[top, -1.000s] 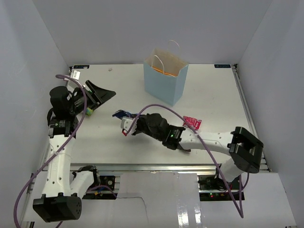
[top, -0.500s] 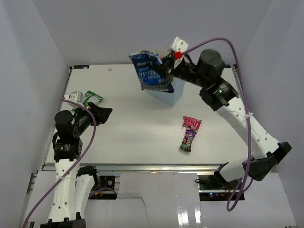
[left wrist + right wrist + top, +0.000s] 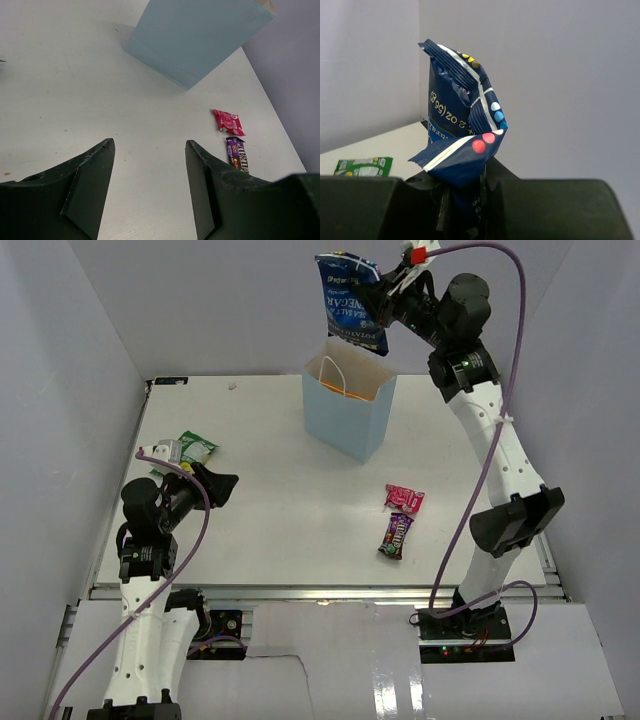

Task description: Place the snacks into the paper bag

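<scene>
1. I have the right tool pinching the blue chip bag, raised high over the upright paper bag.
2. My left tool is spread and holds nothing, near the green packet.
3. The small pink packet and dark brown candy pack lie on the worktop.

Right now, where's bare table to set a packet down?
Widest free patch: middle of the table, bordered by the bag, left gripper and pink packet. Also the back-left corner, behind the green packet, and right of the bag. Crowded: pink packet and candy pack lie close together, front right.
</scene>
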`<state>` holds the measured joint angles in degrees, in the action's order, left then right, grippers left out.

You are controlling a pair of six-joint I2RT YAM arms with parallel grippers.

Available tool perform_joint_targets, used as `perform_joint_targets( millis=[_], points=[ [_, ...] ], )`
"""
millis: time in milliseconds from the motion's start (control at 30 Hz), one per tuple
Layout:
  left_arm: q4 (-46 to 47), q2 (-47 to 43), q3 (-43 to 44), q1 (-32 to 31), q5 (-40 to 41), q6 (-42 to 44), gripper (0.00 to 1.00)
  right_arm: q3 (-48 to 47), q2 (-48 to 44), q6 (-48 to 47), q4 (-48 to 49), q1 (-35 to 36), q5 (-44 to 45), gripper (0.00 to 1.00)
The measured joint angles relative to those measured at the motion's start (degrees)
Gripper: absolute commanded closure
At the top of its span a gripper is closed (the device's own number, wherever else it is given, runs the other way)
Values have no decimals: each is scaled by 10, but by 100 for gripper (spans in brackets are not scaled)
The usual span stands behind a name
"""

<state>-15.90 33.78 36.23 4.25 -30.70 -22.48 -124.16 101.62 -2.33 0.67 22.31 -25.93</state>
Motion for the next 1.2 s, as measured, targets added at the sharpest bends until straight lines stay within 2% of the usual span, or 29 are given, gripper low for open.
perform_joint_targets(
  millis=[200,433,600,733,833,867,967,1033,1200],
  points=[
    [5,-1,0,0,0,2,31,10,81,7,6,-13,-1,92],
    [9,-2,-1,0,-3,2,31,59,115,25,21,-16,-16,92],
    [9,-2,-2,0,-4,2,30,125,116,58,61,-16,-30,91],
    [10,-2,-2,0,-4,2,31,194,114,80,82,-16,-28,85],
    [10,-2,-2,0,-4,2,30,243,112,89,93,-16,-27,66],
    [10,-2,-2,0,-4,2,30,260,108,92,97,-16,-27,52],
    [10,0,-2,0,-4,2,28,300,91,94,97,-17,-25,30],
    [10,3,-2,0,-4,2,26,314,73,88,92,-17,-21,23],
    [9,21,-2,0,19,2,22,317,-2,66,84,-17,-13,19]
  ],
)
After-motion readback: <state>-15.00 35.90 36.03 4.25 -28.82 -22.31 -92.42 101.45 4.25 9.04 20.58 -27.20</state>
